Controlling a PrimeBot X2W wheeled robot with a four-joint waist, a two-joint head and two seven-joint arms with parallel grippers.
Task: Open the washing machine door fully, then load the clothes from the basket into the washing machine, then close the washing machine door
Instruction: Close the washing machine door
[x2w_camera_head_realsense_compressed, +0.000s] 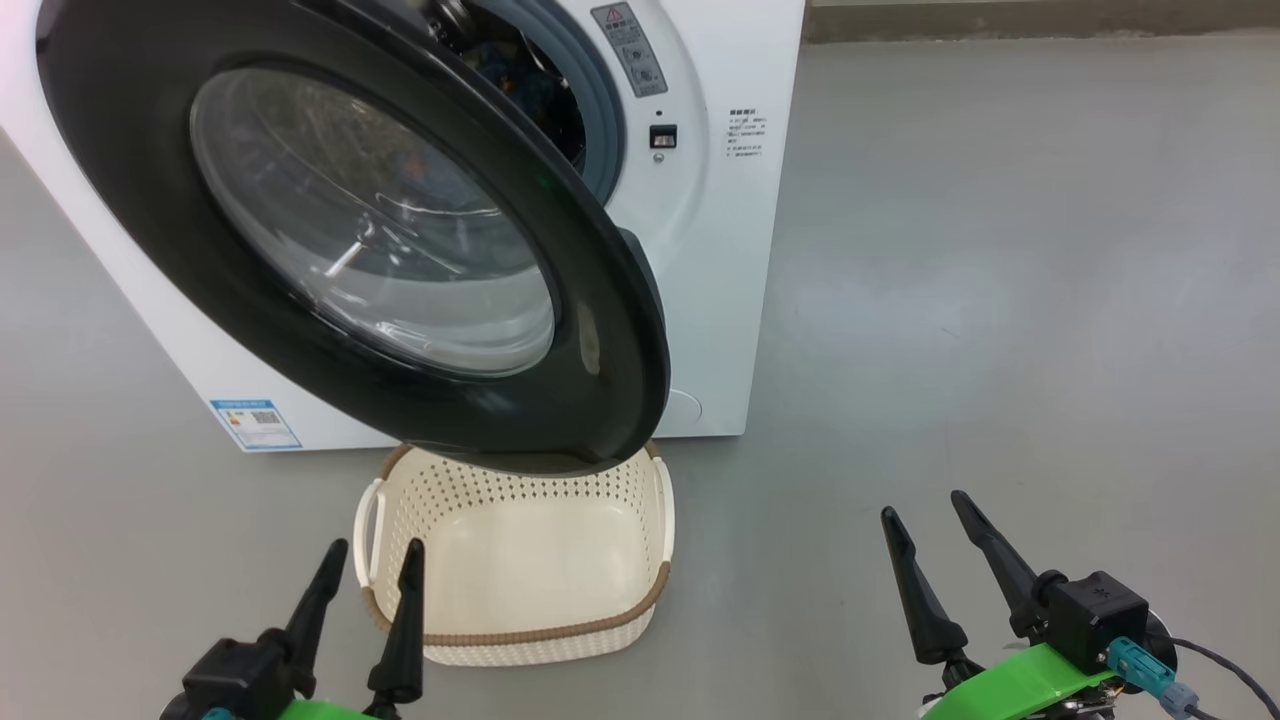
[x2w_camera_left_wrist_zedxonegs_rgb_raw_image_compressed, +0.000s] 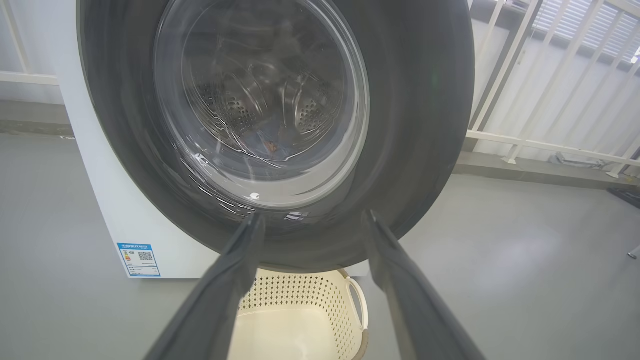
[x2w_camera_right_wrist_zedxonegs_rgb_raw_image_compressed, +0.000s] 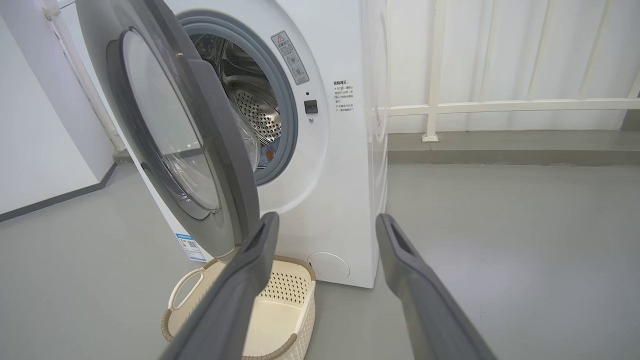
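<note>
The left pincer (x2w_camera_head_realsense_compressed: 375, 548) & right pincer (x2w_camera_head_realsense_compressed: 923, 505) hover low, dark tapered fingers spread, nothing held. Beyond them the cream perforated basket (x2w_camera_head_realsense_compressed: 520, 636), brown woven rim, stands on the grey floor (x2w_camera_head_realsense_compressed: 1000, 300), partly under the glossy black round door (x2w_camera_head_realsense_compressed: 600, 330), which is half-open. Behind it, in the white washing machine (x2w_camera_head_realsense_compressed: 720, 250), blue clothes (x2w_camera_right_wrist_zedxonegs_rgb_raw_image_compressed: 269, 153) lie in the steel drum (x2w_camera_right_wrist_zedxonegs_rgb_raw_image_compressed: 255, 107).

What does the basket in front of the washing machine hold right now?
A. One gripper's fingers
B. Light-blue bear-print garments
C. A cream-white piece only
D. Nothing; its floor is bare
D: the basket shows a bare cream floor in the head view, and a bit of the clothes shows inside the washing machine.
</note>
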